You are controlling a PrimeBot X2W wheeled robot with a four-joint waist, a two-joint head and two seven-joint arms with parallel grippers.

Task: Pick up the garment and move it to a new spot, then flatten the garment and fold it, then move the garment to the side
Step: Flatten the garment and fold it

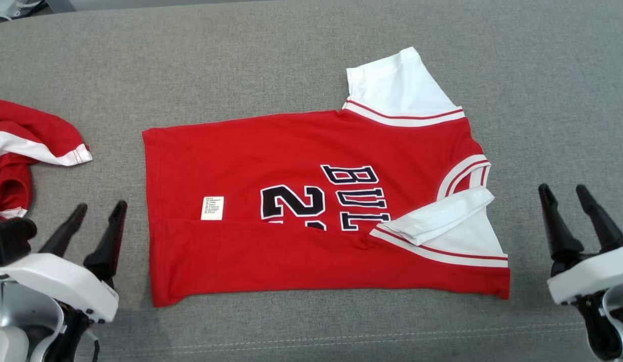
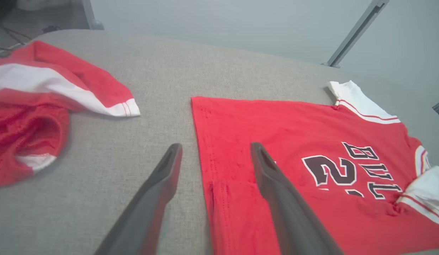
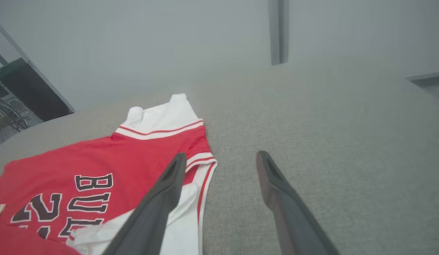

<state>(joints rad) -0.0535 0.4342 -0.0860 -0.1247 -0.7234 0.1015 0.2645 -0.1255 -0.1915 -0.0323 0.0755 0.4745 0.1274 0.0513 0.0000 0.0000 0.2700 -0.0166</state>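
Note:
The garment (image 1: 301, 201) is a red jersey with white sleeves and dark lettering. It lies flat on the grey table, its near edge folded up over the number, one white sleeve tucked over the front. In the left wrist view the garment (image 2: 304, 152) fills the right side, and the garment (image 3: 99, 177) sits at lower left in the right wrist view. My left gripper (image 1: 100, 208) stands open just left of the hem, holding nothing. Off the collar end, my right gripper (image 1: 562, 191) is open and empty too. Its fingers (image 3: 162, 198) hover beside the collar.
A second red and white piece of clothing (image 1: 19, 151) lies bunched at the table's left edge, close to my left gripper. The grey fabric table (image 1: 291, 60) stretches bare behind the jersey and to its right. Its front seam (image 1: 341, 339) runs near me.

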